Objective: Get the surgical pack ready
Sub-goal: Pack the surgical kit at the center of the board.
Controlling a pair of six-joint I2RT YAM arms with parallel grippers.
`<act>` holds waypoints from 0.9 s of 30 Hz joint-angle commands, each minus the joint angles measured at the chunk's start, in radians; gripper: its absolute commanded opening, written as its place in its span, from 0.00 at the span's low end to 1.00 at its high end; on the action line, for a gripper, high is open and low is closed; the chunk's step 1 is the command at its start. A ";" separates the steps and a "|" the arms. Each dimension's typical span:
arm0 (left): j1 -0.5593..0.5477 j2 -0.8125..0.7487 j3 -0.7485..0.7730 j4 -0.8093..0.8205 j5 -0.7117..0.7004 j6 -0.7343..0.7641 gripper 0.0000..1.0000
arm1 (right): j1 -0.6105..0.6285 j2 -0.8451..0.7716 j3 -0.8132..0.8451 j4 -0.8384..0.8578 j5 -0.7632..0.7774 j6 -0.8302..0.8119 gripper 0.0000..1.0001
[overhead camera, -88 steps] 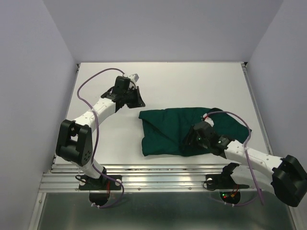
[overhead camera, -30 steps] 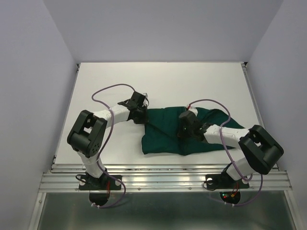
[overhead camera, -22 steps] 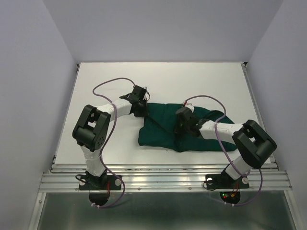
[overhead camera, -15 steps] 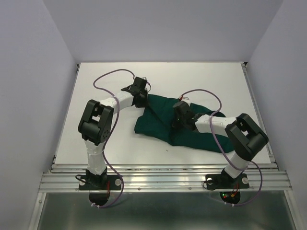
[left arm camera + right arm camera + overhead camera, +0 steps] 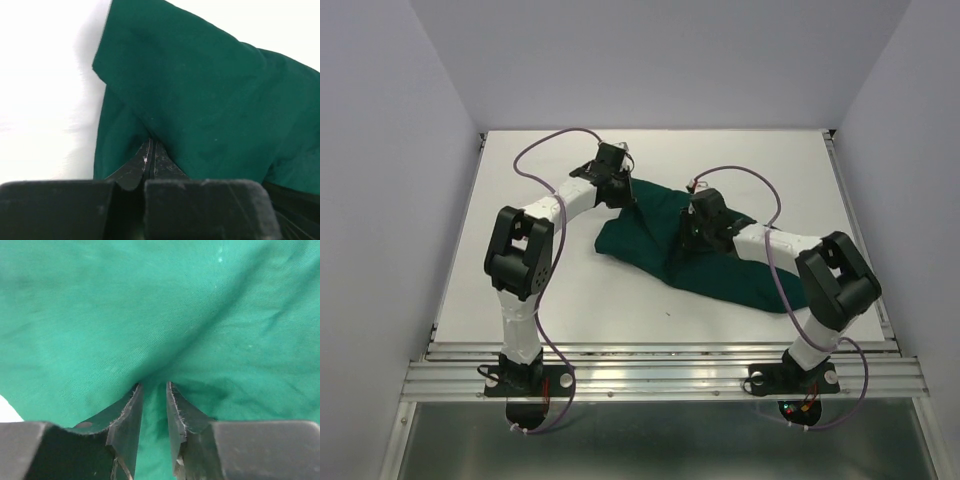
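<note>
A large dark green cloth drape is found crumpled on the white worktop, extending from the centre toward the near right. Its far left corner is grasped by the left gripper, the jaws being pressed together on a fold. The right gripper is set low over the middle of the cloth, released, with jaws slightly parted and fabric visible in the narrow gap.

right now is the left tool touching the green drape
Touching. The left wrist view shows the left tool shut, with a fold of the green drape running straight into its closed tips and pinched there.
</note>
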 commanded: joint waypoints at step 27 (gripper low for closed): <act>0.167 -0.120 -0.010 -0.049 0.024 0.032 0.00 | -0.154 0.025 0.074 -0.042 -0.185 0.144 0.01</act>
